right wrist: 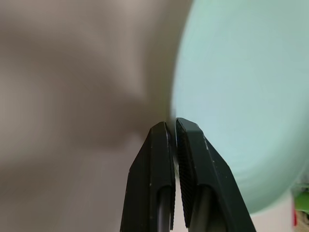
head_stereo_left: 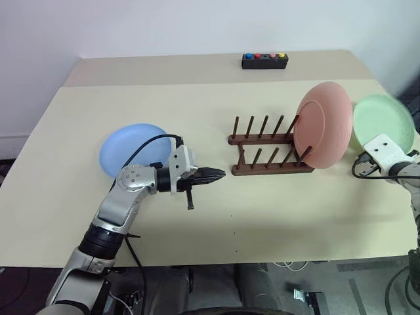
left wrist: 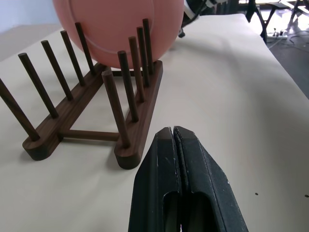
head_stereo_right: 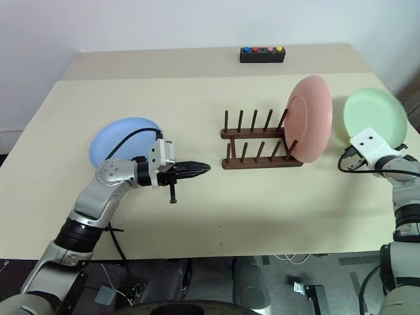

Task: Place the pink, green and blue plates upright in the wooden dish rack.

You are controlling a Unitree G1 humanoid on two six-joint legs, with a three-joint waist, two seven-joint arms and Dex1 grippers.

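The pink plate (head_stereo_left: 325, 125) stands upright at the right end of the wooden dish rack (head_stereo_left: 262, 154), between its last pegs. The green plate (head_stereo_left: 384, 121) is to the right of the rack, near the table's right edge. My right gripper (right wrist: 171, 126) is shut with its tips pinching that plate's rim. The blue plate (head_stereo_left: 128, 152) lies flat on the left of the table, partly behind my left arm. My left gripper (head_stereo_left: 220, 174) is shut and empty, hanging level just left of the rack and pointing at it.
A small black box with coloured buttons (head_stereo_left: 264, 61) sits at the back of the table (head_stereo_left: 197, 230). The rack's other slots (left wrist: 58, 82) are free. The table's right edge lies close under my right arm.
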